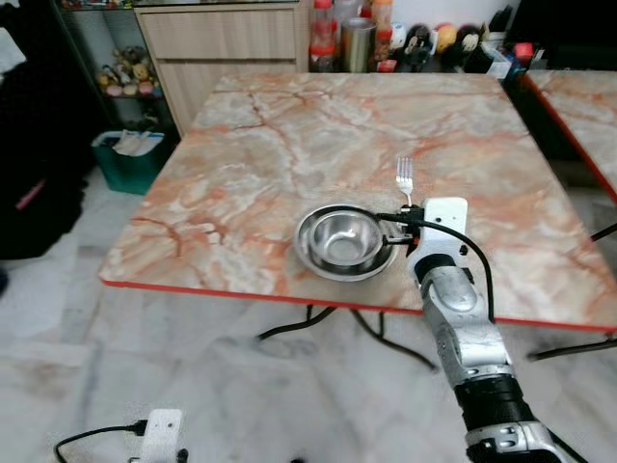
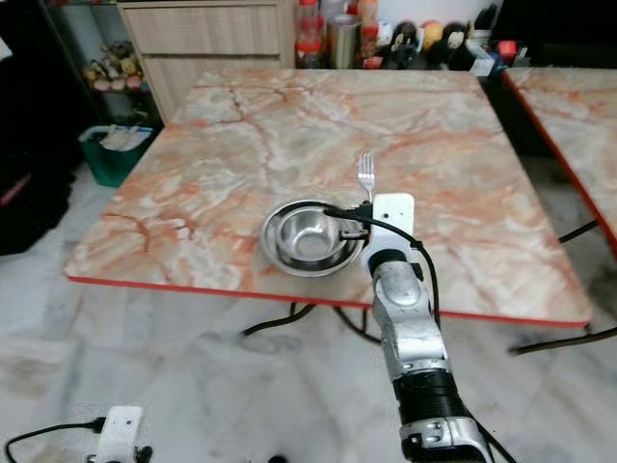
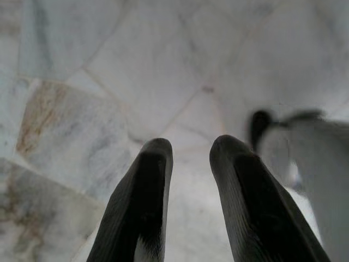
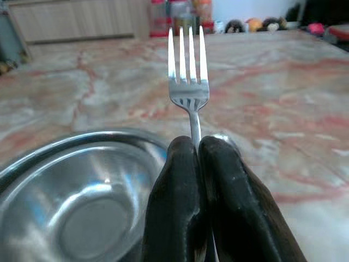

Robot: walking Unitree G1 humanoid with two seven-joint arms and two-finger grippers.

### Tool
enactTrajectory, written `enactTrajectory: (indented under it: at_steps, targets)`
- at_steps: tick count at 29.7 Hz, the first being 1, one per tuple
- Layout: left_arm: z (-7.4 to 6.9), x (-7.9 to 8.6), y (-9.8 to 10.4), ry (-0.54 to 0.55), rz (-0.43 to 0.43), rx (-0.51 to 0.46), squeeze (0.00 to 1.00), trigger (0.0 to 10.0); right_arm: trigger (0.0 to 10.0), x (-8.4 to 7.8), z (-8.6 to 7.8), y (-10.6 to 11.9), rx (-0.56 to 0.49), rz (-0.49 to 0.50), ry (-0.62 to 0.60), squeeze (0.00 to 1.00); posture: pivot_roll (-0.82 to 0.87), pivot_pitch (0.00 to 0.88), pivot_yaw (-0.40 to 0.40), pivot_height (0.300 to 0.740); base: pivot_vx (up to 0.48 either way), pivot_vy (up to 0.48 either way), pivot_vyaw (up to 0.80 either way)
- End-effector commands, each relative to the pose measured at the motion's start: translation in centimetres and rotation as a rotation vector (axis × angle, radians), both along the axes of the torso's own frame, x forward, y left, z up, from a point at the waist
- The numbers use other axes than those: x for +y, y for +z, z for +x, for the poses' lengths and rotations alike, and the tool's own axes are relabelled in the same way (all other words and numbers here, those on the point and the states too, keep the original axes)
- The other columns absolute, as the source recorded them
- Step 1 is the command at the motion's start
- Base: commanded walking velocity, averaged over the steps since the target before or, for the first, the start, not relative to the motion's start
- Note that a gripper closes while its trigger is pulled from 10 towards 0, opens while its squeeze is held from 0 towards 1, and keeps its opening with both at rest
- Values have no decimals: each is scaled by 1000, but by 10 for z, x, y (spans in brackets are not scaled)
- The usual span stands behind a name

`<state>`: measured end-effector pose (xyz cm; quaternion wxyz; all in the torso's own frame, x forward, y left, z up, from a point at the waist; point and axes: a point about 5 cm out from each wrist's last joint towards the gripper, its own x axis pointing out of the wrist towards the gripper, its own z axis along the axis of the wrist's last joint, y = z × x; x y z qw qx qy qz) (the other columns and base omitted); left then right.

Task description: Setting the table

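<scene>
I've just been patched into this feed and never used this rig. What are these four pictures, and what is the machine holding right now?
It's a walking humanoid robot with two arms, each ending in a two-fingered claw. The two wide pictures come from its head camera, looking down at a marble table. On it sits a steel bowl nested in a shallow steel dish. The right claw, beside the bowl, is shut on a fork, tines pointing away from the robot; the close-up comes from that wrist's camera. The other close-up is from the left wrist: the left claw hangs open over the tiled floor.
</scene>
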<state>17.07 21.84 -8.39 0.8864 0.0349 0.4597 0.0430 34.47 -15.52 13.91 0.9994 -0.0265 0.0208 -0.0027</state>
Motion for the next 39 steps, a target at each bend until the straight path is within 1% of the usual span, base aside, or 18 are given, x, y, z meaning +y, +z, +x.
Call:
enactTrajectory:
  at_steps: [1, 5, 13, 15, 34, 39]
  targets:
    - [2, 3, 2, -12, 10, -7, 0, 10000, 10000, 3, 1, 6, -27, 4, 6, 0, 1, 115, 46, 740, 0, 0, 0]
    - [3, 2, 2, -21, 12, -8, 0, 10000, 10000, 3, 1, 7, -31, 7, 3, 0, 1, 114, 47, 740, 0, 0, 0]
    - [5, 0, 2, -22, 9, -12, 0, 10000, 10000, 2, 2, 6, -19, 10, -7, 0, 4, 112, 48, 740, 267, 0, 0]
    - [5, 0, 3, -23, 8, -12, 0, 10000, 10000, 2, 2, 5, -17, 8, -8, 0, 4, 112, 48, 740, 268, 0, -741]
    - [6, -1, 3, -27, 4, -17, 0, 10000, 10000, 0, 3, 7, -32, 2, -22, 0, 3, 111, 47, 740, 271, 0, 0]
    - [7, -2, 3, -27, 2, -18, 0, 10000, 10000, -5, 4, 8, -28, 1, -30, 0, 0, 122, 44, 740, 271, 0, 0]
